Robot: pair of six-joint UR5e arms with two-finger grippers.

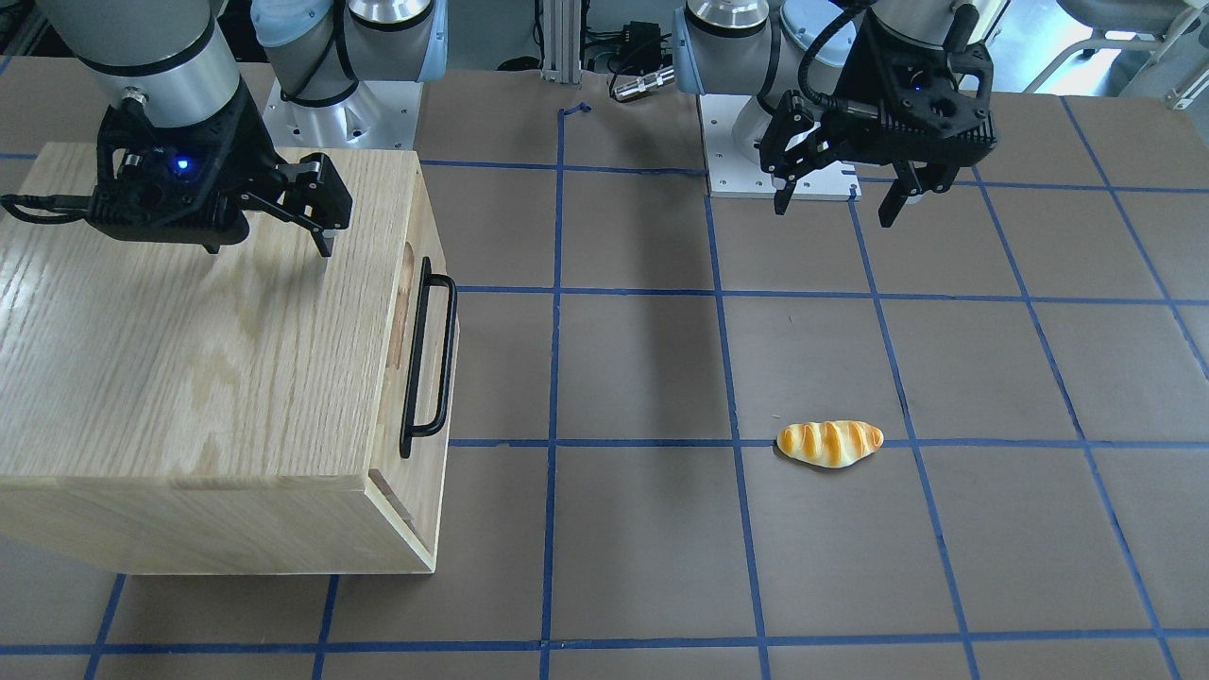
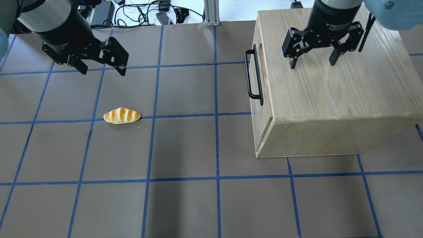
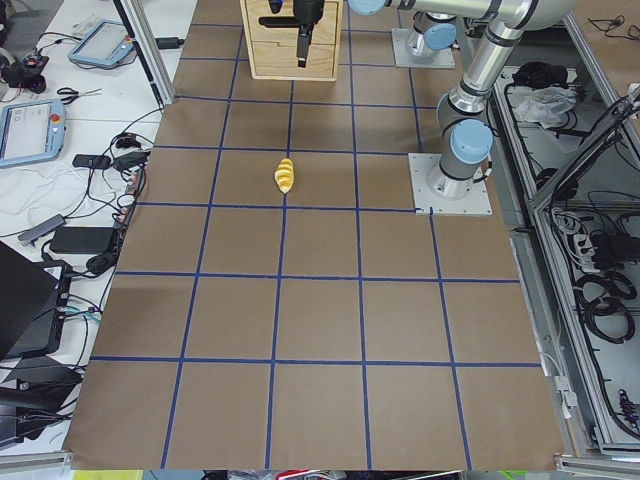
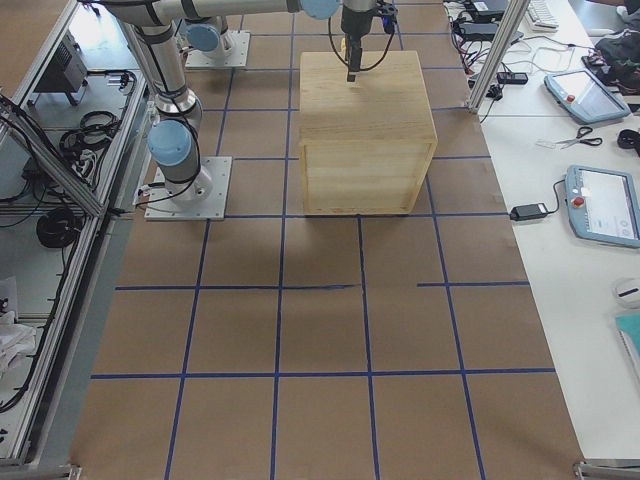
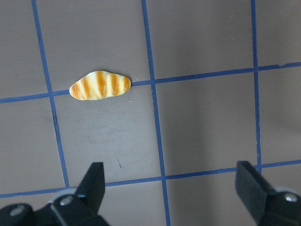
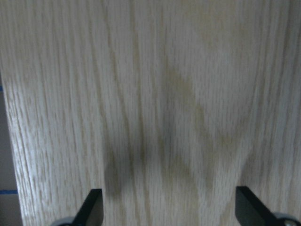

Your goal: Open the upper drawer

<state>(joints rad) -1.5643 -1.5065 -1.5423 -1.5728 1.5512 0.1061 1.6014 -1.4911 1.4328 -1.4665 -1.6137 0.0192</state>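
Oak cabinet sits on the tabletop, handled face turned toward the open middle. The upper drawer is the top part of that face. Its panel looks flush with the cabinet body, so I judge it shut and the task not yet begun. A black bar handle runs along the panel and stands off it, leaving a gap behind the bar. The oblong slot cutout sits just behind the handle, near the cabinet's top edge. The right gripper hangs over the cabinet's top, set back from the front edge and touching nothing. Its fingers are spread wide and hold nothing; the wrist view shows only wood grain between them. The left arm is likely the working arm, being the one on the handle's side. The wide spread suits dropping one finger behind the bar. It would first need to come across to the cabinet's front edge and down the face. The left gripper hovers well apart from the cabinet, out beyond the handled face, fingers likewise spread and empty. That looks like a starting pose, out on the drawer's pull side. A toy bread roll lies well apart from the cabinet on the same side, probably beyond the drawer's travel.
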